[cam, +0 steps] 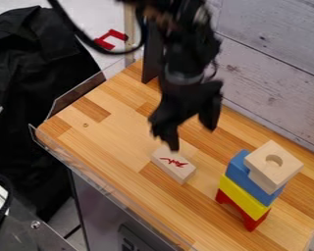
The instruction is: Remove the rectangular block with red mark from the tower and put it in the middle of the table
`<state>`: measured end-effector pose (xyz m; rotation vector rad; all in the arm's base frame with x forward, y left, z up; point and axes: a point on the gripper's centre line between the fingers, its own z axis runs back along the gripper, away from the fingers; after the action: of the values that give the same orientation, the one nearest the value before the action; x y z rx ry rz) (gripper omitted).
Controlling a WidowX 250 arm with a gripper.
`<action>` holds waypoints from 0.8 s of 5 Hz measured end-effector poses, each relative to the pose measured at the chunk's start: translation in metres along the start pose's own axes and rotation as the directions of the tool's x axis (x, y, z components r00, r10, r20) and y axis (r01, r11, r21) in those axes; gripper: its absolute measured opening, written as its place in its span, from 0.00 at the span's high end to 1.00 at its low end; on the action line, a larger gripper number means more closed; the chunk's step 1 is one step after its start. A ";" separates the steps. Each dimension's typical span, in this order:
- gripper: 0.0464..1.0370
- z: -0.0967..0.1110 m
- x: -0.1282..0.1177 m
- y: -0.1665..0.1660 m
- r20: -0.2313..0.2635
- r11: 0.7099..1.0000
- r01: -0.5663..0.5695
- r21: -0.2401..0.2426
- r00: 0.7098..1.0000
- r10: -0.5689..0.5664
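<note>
Parted black gripper beside a red-marked wooden block

The robot's gripper hangs fingers down over a table of smooth, striped wood. Its two dark, angular fingers stand wide apart, with nothing held between them. Just to the camera side of the fingertips, the pale rectangular block lies flat, a red scrawl across its broad upper face; its edges are straight and its corners crisp. I cannot tell whether a fingertip touches it.

Toward the camera and picture-right of the gripper, near but apart from the block, stands the tower. A red arch is its base, then a yellow block, a blue block and, on top, a pale wooden piece with a round hole. The top piece sits askew, jutting past the blue one.

A strip of tabletop separates block and tower, and a broader stretch runs picture-left of the gripper to a clear plastic rim. Picture-right, beyond the gripper, a wall of weathered, whitish planks borders the table.
</note>
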<state>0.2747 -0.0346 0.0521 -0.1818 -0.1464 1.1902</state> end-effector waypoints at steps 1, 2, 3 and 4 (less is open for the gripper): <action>0.04 0.028 -0.002 -0.017 -0.020 0.972 0.235 0.020 0.972 -0.234; 0.04 0.048 -0.009 -0.028 -0.093 0.887 0.461 0.013 0.884 -0.458; 0.04 0.056 -0.016 -0.026 -0.173 0.773 0.635 0.002 0.762 -0.625; 0.04 0.060 -0.019 -0.017 -0.238 0.700 0.714 0.014 0.682 -0.691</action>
<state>0.2710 -0.0551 0.1140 -0.1382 0.0450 0.3853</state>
